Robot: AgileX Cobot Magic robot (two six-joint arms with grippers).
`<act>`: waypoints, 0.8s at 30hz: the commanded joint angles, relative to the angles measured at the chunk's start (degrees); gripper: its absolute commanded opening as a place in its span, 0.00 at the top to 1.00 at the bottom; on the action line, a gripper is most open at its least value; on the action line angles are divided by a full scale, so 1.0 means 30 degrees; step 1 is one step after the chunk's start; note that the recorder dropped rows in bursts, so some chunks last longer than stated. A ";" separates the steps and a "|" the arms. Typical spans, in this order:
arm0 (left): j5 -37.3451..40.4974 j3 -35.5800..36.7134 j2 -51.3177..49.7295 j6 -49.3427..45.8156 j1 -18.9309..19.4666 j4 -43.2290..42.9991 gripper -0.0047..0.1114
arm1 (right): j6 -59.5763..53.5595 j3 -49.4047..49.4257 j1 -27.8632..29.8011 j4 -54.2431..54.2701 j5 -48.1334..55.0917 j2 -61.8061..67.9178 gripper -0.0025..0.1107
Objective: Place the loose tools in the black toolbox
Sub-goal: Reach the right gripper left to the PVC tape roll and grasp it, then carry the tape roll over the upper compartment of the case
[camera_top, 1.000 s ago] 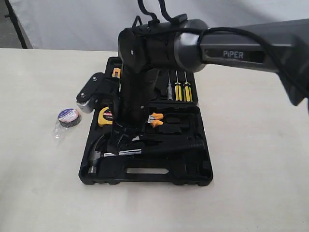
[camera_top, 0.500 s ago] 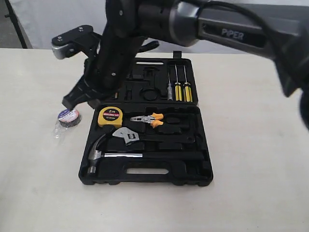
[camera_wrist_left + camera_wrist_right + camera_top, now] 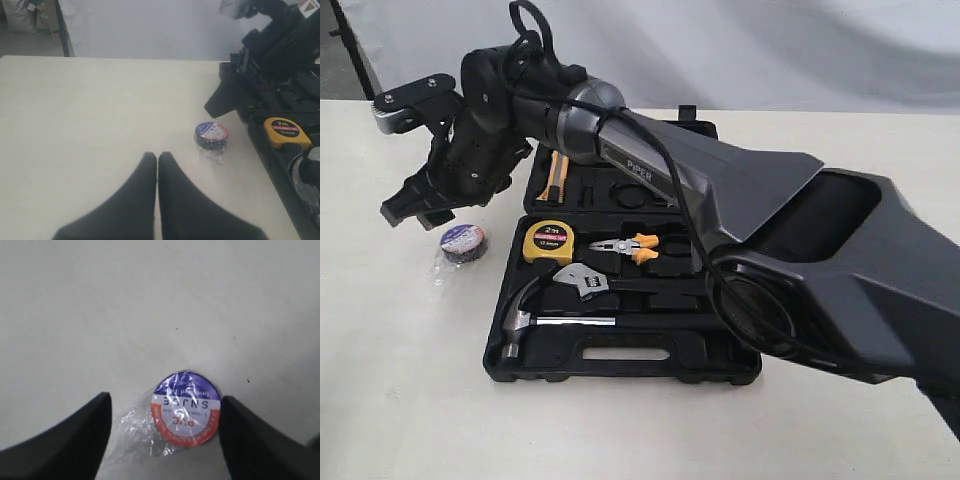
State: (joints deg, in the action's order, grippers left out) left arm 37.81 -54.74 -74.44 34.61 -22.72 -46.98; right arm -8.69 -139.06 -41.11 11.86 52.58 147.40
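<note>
The tape roll (image 3: 463, 240) in its clear wrapper lies on the table, left of the black toolbox (image 3: 620, 368). My right gripper (image 3: 415, 212) has reached across and hangs just above the roll. It stands open, and the roll (image 3: 186, 410) shows between its fingers (image 3: 95, 425), nearer one of them and untouched. The claw hammer (image 3: 555, 320) and the adjustable wrench (image 3: 585, 281) lie in the box's front half. My left gripper (image 3: 157, 159) is shut on nothing over bare table, short of the roll (image 3: 211, 135).
A yellow tape measure (image 3: 548, 240) and orange-handled pliers (image 3: 632, 246) sit in the box beside the wrench. A yellow-handled tool (image 3: 558, 170) rests in the back half. The right arm's long body crosses over the box's back and right side.
My right gripper rose out of the toolbox, leaving the wrench in its recess, and swung left to hang over the tape roll.
</note>
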 commanded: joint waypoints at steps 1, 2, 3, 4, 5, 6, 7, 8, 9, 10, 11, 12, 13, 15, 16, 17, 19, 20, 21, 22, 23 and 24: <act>-0.0324 0.0178 0.0152 0.0196 0.0063 0.0260 0.95 | 0.0168 -0.0306 -0.0112 -0.0261 -0.0838 0.0685 0.37; -0.0324 0.0178 0.0152 0.0196 0.0063 0.0260 0.95 | 0.0168 -0.0306 -0.0112 -0.0322 -0.1114 0.0811 0.33; -0.0324 0.0178 0.0152 0.0196 0.0063 0.0260 0.95 | 0.0168 -0.0306 -0.0112 -0.0360 -0.1303 0.0960 0.31; -0.0324 0.0178 0.0152 0.0196 0.0063 0.0260 0.95 | 0.0168 -0.0306 -0.0112 -0.0513 -0.1527 0.1068 0.29; -0.0324 0.0178 0.0152 0.0196 0.0063 0.0260 0.95 | 0.0168 -0.0306 -0.0112 -0.0689 -0.1566 0.1175 0.28; -0.0324 0.0178 0.0152 0.0196 0.0063 0.0260 0.95 | 0.0209 -0.0306 -0.0112 -0.0778 -0.1566 0.1215 0.28; -0.0324 0.0178 0.0152 0.0196 0.0063 0.0260 0.95 | 0.0240 -0.0306 -0.0112 -0.0820 -0.1566 0.1386 0.28; -0.0324 0.0178 0.0152 0.0196 0.0063 0.0260 0.95 | 0.0381 -0.0306 -0.0112 -0.0820 -0.1566 0.1461 0.28; -0.0324 0.0178 0.0152 0.0196 0.0063 0.0260 0.95 | 0.0466 -0.0306 -0.0112 -0.0906 -0.1566 0.1592 0.28; -0.0324 0.0178 0.0152 0.0196 0.0063 0.0260 0.95 | 0.0466 -0.0306 -0.0112 -0.0906 -0.1566 0.1775 0.28; -0.0324 0.0178 0.0152 0.0196 0.0063 0.0260 0.95 | 0.0466 -0.0306 -0.0158 -0.0906 -0.1566 0.1863 0.28; -0.0324 0.0178 0.0152 0.0196 0.0063 0.0260 0.95 | 0.0466 -0.0306 -0.0158 -0.0906 -0.1566 0.2060 0.28; -0.0324 0.0178 0.0152 0.0196 0.0063 0.0260 0.95 | 0.0466 -0.0306 -0.0192 -0.0906 -0.1566 0.2163 0.28; -0.0324 0.0178 0.0152 0.0196 0.0063 0.0260 0.95 | 0.0309 -0.0306 -0.0198 -0.0987 -0.1463 0.2301 0.28; -0.0324 0.0178 0.0152 0.0196 0.0063 0.0260 0.95 | 0.0122 -0.0306 -0.0198 -0.0983 -0.1358 0.2301 0.28; -0.0324 0.0178 0.0152 0.0196 0.0063 0.0260 0.95 | -0.0131 -0.0306 -0.0233 -0.0983 -0.1309 0.2301 0.30; -0.0324 0.0178 0.0152 0.0196 0.0063 0.0260 0.95 | -0.0665 -0.0306 -0.0341 -0.1031 -0.1266 0.2157 0.42; -0.0324 0.0178 0.0152 0.0196 0.0063 0.0260 0.95 | -0.0702 -0.0306 -0.0385 -0.1107 -0.1220 0.2077 0.49; -0.0324 0.0178 0.0152 0.0196 0.0063 0.0260 0.95 | -0.0702 -0.0306 -0.0385 -0.1319 -0.1219 0.1980 0.59; -0.0324 0.0178 0.0152 0.0196 0.0063 0.0260 0.95 | -0.0702 -0.0306 -0.0385 -0.1542 -0.1144 0.1821 0.70; -0.0324 0.0178 0.0152 0.0196 0.0063 0.0260 0.95 | -0.0702 -0.0306 -0.0385 -0.1697 -0.1091 0.1672 0.79; -0.0324 0.0178 0.0152 0.0196 0.0063 0.0260 0.95 | -0.0702 -0.0340 -0.0385 -0.1741 -0.1058 0.1417 0.89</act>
State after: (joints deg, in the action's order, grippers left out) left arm 37.81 -54.74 -74.44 34.61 -22.72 -46.98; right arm -10.11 -139.68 -42.17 8.04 48.70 153.92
